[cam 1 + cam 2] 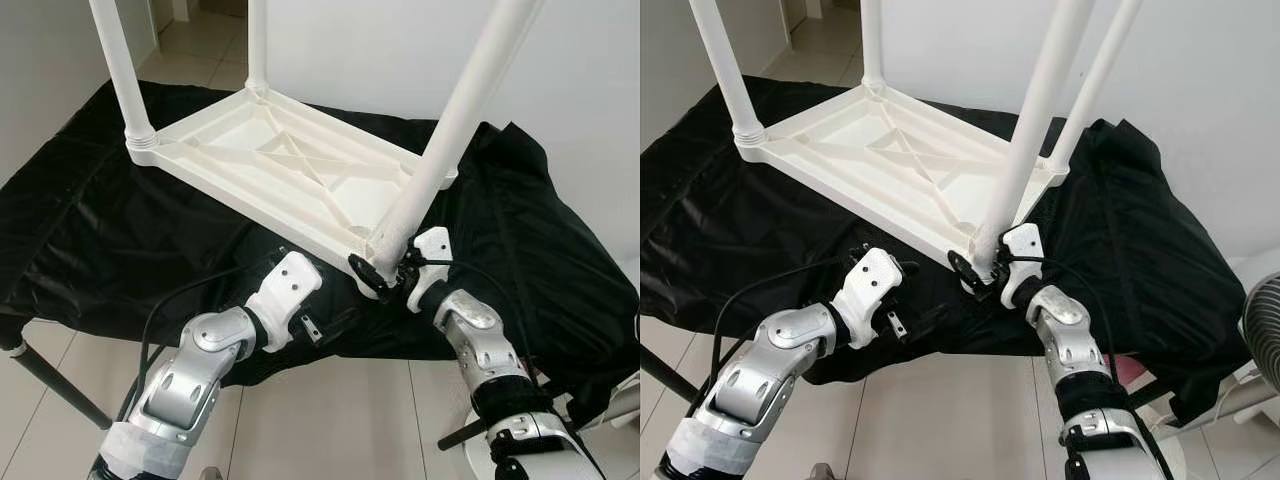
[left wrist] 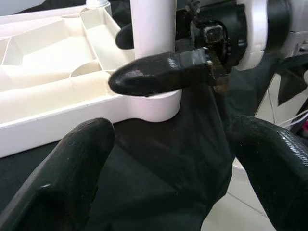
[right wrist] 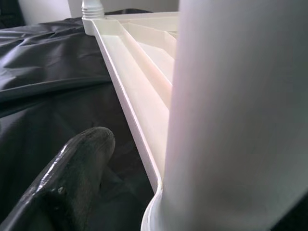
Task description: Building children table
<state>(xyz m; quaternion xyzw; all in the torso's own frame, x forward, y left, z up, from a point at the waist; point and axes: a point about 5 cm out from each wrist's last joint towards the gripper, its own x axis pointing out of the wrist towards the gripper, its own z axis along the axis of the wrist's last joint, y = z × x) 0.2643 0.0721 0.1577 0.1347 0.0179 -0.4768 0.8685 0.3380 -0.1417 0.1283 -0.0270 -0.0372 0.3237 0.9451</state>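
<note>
While the white tabletop [image 1: 290, 170] lay upside down on the black cloth [image 1: 100, 230], all four legs stood in their sockets; the right gripper [image 1: 385, 272] clasped the last leg [image 1: 440, 160] at 5 o'clock, probably seating it, and the left gripper [image 2: 168, 159] hovered spread

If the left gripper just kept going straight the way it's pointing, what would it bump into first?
Probably the base of the near table leg, where the right gripper already grips it. The left gripper looks along the black cloth toward it, though depth is unclear.
</note>
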